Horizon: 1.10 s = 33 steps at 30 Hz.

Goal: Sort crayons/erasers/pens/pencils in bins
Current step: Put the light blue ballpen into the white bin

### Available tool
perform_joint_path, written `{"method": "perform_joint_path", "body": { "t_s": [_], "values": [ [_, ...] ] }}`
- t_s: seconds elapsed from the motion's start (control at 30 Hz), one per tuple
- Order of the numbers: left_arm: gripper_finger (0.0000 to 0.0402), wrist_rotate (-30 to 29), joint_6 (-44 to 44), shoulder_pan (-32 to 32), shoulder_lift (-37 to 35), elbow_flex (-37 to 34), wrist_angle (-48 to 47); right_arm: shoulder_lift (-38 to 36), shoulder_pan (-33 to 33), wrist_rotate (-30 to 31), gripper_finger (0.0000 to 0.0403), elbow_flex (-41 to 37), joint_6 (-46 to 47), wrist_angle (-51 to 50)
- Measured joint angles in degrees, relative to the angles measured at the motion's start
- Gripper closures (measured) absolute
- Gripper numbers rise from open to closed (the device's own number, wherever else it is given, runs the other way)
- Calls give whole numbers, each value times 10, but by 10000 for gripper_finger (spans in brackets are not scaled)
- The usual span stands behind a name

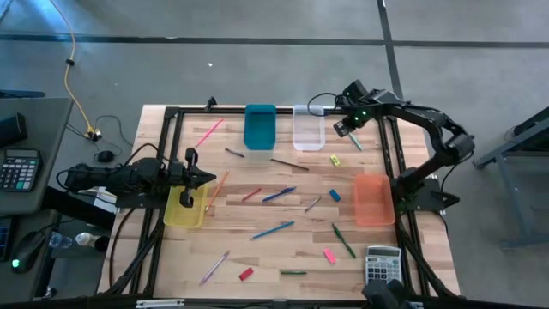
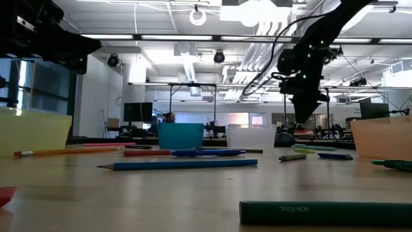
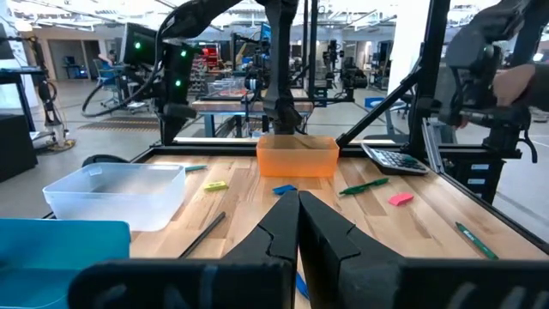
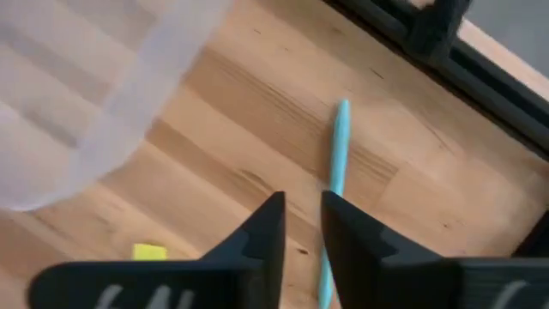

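Right gripper (image 4: 300,227) above far right table corner, fingers slightly parted, nothing between them. Light blue pen (image 4: 334,184) flat on wood directly beneath, long axis roughly in line with the finger gap, so likely needs no wrist rotation before descent. Clear bin (image 1: 308,127) just beside; yellow eraser (image 1: 335,160) nearby. Left gripper (image 1: 204,178) clenched, empty, parked over yellow bin (image 1: 184,210), well apart from pen.

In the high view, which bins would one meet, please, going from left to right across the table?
Yellow bin → teal bin → clear bin → orange bin.
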Motion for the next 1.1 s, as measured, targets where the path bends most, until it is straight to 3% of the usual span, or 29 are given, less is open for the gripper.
{"method": "perform_joint_path", "body": {
  "t_s": [0.2,0.77,0.9,1.1],
  "values": [
    [401,0,0,0,0,0,0,38,-14,11,286,0,-13,15],
    [401,-1,0,0,0,0,0,152,-38,7,284,1,-15,84],
    [401,-2,0,0,0,0,0,157,-37,3,294,2,-12,86],
    [401,-2,0,0,0,0,0,157,-37,3,343,2,-10,86]
  ]
}}
